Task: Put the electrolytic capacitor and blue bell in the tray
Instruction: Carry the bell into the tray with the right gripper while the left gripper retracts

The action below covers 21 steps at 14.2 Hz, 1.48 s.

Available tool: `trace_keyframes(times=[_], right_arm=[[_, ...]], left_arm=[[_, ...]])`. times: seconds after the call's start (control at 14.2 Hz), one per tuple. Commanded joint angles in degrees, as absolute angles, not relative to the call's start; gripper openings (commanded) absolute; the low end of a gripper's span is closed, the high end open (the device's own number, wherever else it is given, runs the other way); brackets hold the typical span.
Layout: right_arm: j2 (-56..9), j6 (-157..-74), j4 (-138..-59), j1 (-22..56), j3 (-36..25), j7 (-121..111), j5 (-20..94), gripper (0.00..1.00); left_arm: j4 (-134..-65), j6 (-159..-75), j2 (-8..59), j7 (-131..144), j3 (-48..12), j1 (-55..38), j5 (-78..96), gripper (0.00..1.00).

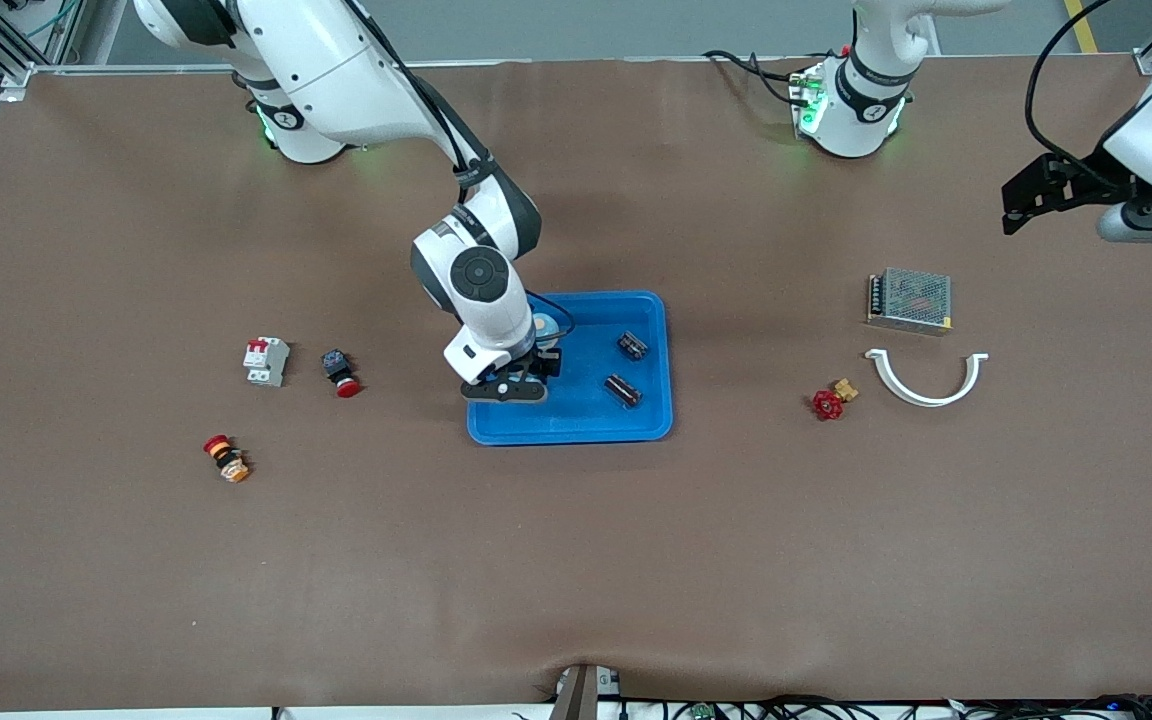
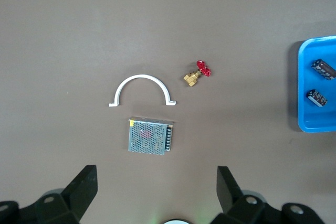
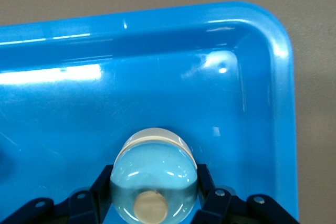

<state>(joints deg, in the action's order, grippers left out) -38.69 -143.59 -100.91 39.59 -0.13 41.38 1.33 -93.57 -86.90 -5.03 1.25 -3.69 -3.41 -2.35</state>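
Brown matting covers the table (image 1: 576, 560), and near its middle sits the tray (image 1: 586, 425). Right jaws (image 3: 153, 192) are clamped on the bell (image 3: 153, 179), a pale blue dome with a white rim, held low over the tray corner toward the right arm's end of the table and the edge away from the robots. The main risk, as I judge it, is in the release: the dome is round and glossy, so if the jaws part while it hangs above the floor of the tray it may roll or tip against the raised rim, which lies just beside it, and hop out. A release too close to that corner could also leave it perched on the rim. Two capacitors (image 1: 626, 368) already lie in the tray toward the left arm's end, well apart from the bell, so a collision seems unlikely. The right arm reaches from its base down over the tray, wrist bent so its jaws point at the tray floor. Left jaws (image 2: 155, 195) stand apart, holding nothing, waiting high over the table's left-arm end.
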Motion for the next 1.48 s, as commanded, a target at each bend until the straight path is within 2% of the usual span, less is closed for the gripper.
trace_keyframes(times=[0.0, 0.07, 0.14, 0.21, 0.28, 0.64, 1.06, 1.27, 1.41], right_arm=[[-39.5, -143.5, -99.4, 40.3, -0.9, 42.5, 1.0, 0.38], [-39.6, -143.5, -99.5, 40.3, -0.9, 42.5, 1.0, 0.44], [-39.6, -143.5, -99.5, 40.3, -0.9, 42.5, 1.0, 0.54], [-39.5, -143.5, -99.5, 40.3, -0.9, 42.5, 1.0, 0.71], [-39.4, -143.5, -99.4, 40.3, -0.9, 42.5, 1.0, 1.0], [-36.6, -141.3, -99.9, 40.3, -1.0, 41.7, 0.7, 1.0], [-22.6, -120.6, -100.1, 38.9, -1.1, 36.5, 0.5, 1.0], [-13.9, -110.9, -100.3, 34.6, -1.1, 28.9, 0.5, 1.0], [-8.7, -107.3, -101.4, 31.1, -1.1, 23.4, 0.5, 1.0]], left_arm=[[-94.0, -86.9, -5.5, 2.1, -6.2, -1.7, -1.4, 1.0], [-94.0, -87.0, -5.4, 2.1, -6.9, -1.1, -1.4, 1.0], [-94.0, -86.9, -5.5, 2.0, -8.6, -0.4, -1.7, 1.0], [-94.0, -86.8, -5.5, 1.9, -9.4, -0.2, -1.9, 1.0], [-94.0, -86.7, -5.7, 1.9, -9.4, -0.2, -1.9, 1.0], [-94.0, -86.8, -5.8, 2.0, -8.7, -0.2, -1.2, 1.0], [-92.9, -86.8, -5.8, 2.0, -4.9, -1.0, 2.1, 1.0], [-93.0, -86.8, -5.7, 3.2, -5.2, -1.3, 1.1, 1.0], [-92.9, -87.0, -5.1, 3.4, -5.4, -1.4, -0.3, 1.0]])
